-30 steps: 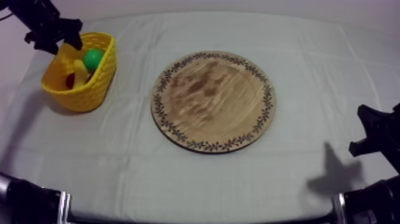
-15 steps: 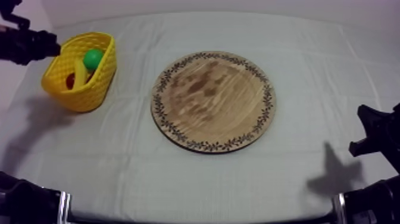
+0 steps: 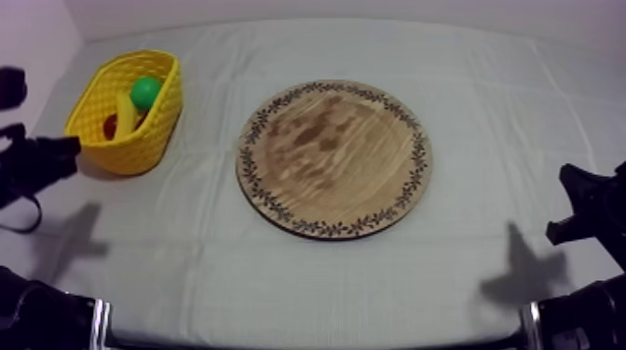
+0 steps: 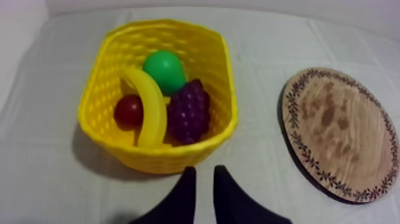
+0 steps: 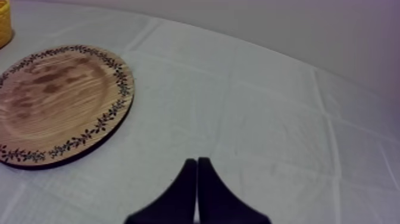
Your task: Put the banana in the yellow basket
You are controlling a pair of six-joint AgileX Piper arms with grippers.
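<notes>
while the left arm hangs low at the left edge of the grey-white cloth, the left gripper points at the near wall of the yellow basket. its two black fingers are parted a little with nothing between them: closing. straight ahead of those fingertips, inside the basket, lies the banana. it touches the bunch of grapes on its right and the small red fruit on its left. the green pear sits beyond them, at the end farthest from the fingers. ahead and to the right of the fingers, the round wooden board lies flat on the cloth, well apart from the basket.

the right arm sits low at the cloth's right edge, well apart from the board. the right gripper has its fingers pressed together in a narrow wedge, clenched on nothing, with the board ahead and to their left.

the banana's near end is hidden behind the basket wall, and the small red fruit is partly covered by the banana. in the right wrist view part of the board's rim is cut off. in the top view the left fingers are hard to make out against the dark arm.
</notes>
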